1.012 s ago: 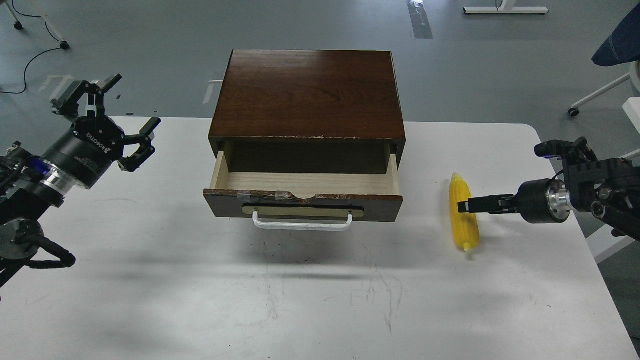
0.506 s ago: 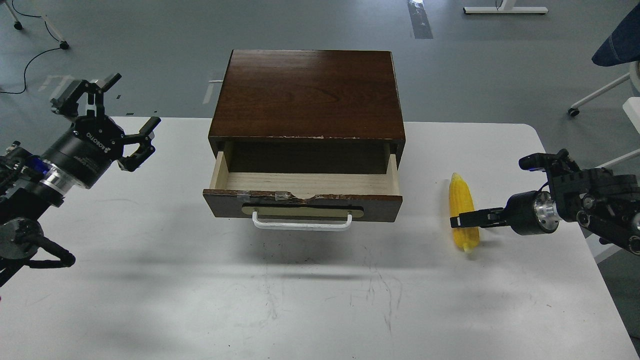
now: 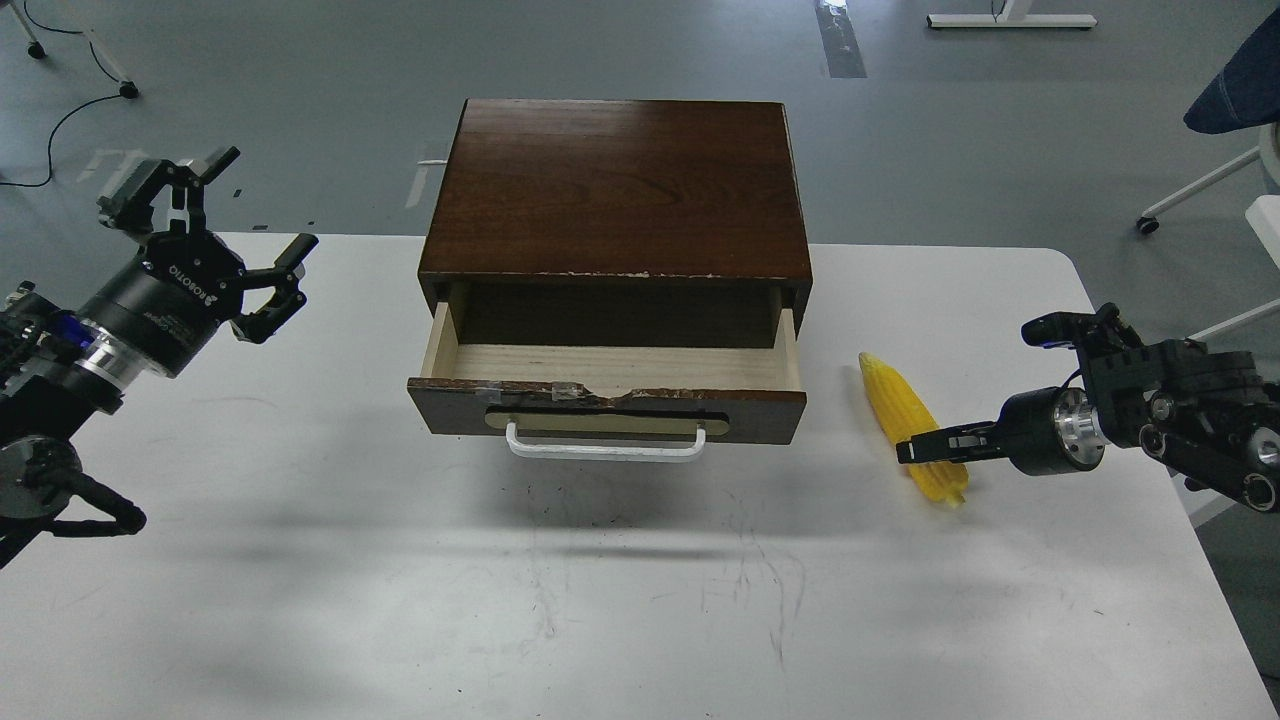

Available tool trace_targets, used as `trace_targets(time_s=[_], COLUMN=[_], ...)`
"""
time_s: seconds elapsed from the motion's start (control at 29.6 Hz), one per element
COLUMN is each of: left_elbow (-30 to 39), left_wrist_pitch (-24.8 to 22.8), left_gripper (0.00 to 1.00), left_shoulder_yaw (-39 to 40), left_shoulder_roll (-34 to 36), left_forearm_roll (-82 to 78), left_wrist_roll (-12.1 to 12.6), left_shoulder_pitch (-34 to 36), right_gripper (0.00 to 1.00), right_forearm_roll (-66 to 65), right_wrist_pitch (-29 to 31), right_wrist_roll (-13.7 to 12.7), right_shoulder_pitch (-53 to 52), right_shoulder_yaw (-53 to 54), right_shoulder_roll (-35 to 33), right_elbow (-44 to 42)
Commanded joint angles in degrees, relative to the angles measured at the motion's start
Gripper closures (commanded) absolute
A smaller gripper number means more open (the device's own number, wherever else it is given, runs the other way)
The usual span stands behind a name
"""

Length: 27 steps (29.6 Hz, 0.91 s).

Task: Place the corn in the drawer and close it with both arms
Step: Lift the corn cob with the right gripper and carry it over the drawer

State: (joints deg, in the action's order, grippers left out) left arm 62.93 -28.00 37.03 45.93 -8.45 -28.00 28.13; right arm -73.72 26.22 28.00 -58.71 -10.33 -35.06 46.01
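Observation:
The yellow corn (image 3: 898, 402) lies tilted on the white table, right of the drawer, its tapered end pointing up-left. The drawer (image 3: 600, 398) of the dark brown box (image 3: 615, 185) is pulled open and shows a bare pale wood floor; its white handle (image 3: 604, 448) faces me. My right gripper (image 3: 908, 449) comes in from the right, and its dark tips lie over the lower part of the corn. They are seen edge-on, so the fingers cannot be told apart. My left gripper (image 3: 266, 200) is open and empty, held above the table's far left, apart from the box.
The white table (image 3: 600, 600) has scuff marks in front of the drawer. A chair base (image 3: 1200, 190) and a blue seat stand off the table at the far right. Cables lie on the floor at the back left.
My right gripper moved down and left along the corn. The corn turned, its tapered end swinging left toward the drawer. The left arm barely moved.

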Motion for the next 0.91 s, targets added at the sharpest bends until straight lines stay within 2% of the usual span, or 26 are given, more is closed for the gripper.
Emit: trace_targets(time_s=[0.0,0.1,0.17,0.37,0.61,0.88], left_elbow=[0.0,0.0,0.0,0.26,0.62,0.7], left_wrist_pitch=[0.0,0.0,0.0,0.0,0.0,0.0], left_gripper=[0.0,0.0,0.0,0.0,0.0,0.0], left_shoulder_yaw=[0.06,0.15,0.15,0.24,0.15,0.06], left_shoulder_roll=[0.12,0.39,0.65,0.65,0.83,0.91], left_forearm_roll=[-0.25,-0.25,-0.16,-0.16,-0.25,-0.25], left_wrist_roll=[0.0,0.0,0.0,0.0,0.0,0.0], left_shoulder_pitch=[0.0,0.0,0.0,0.17,0.61,0.53], right_gripper=[0.94,0.94,0.93,0.91,0.9,0.9], right_forearm_roll=[0.51,0.51,0.51,0.33,-1.42,-17.22], right_wrist_pitch=[-0.73,-0.65,-0.47,-0.21,-0.38,-1.08], right_wrist_roll=[0.0,0.0,0.0,0.0,0.0,0.0], right_shoulder_pitch=[-5.87,-10.29,-17.72,-30.31,-44.55,-47.9], right_shoulder_yaw=[1.7,2.94,2.95,2.24,-9.6,-11.56], right_shoulder_roll=[-2.2,-3.61,-5.71,-4.93,4.72,13.25], right_elbow=[1.35,2.86,4.69,10.93,19.45,24.47])
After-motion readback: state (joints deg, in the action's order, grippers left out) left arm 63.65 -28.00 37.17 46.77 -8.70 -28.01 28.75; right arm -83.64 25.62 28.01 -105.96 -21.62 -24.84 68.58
